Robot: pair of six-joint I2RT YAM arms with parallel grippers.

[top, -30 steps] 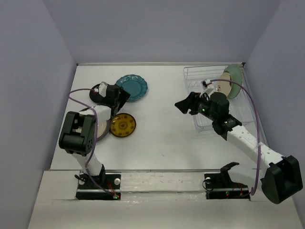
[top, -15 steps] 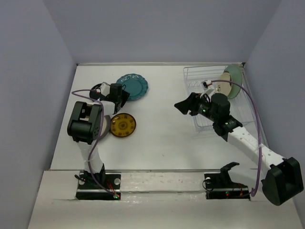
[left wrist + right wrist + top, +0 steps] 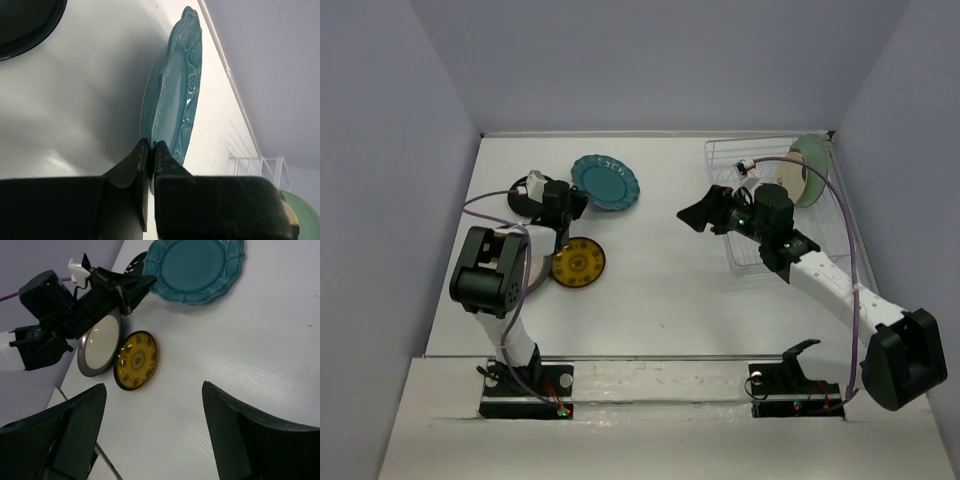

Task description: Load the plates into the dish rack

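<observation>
The scalloped dark teal plate lies at the back left of the table, and my left gripper is shut on its near rim. In the left wrist view the fingers pinch that teal plate at its edge. A small black plate lies left of the gripper. The yellow patterned plate and the silver plate lie nearer the left arm. The white dish rack at the right holds a pale mint plate and a cream plate upright. My right gripper hovers open and empty, left of the rack.
The left arm covers most of the silver plate from above. The right arm reaches over the rack's near side. The back wall runs just behind the teal plate and the rack. Bare table lies between the two arms.
My left gripper has closed on the teal plate's rim, and the plate has shifted slightly to the right. My right gripper has opened wider and moved a little to the left and back.
</observation>
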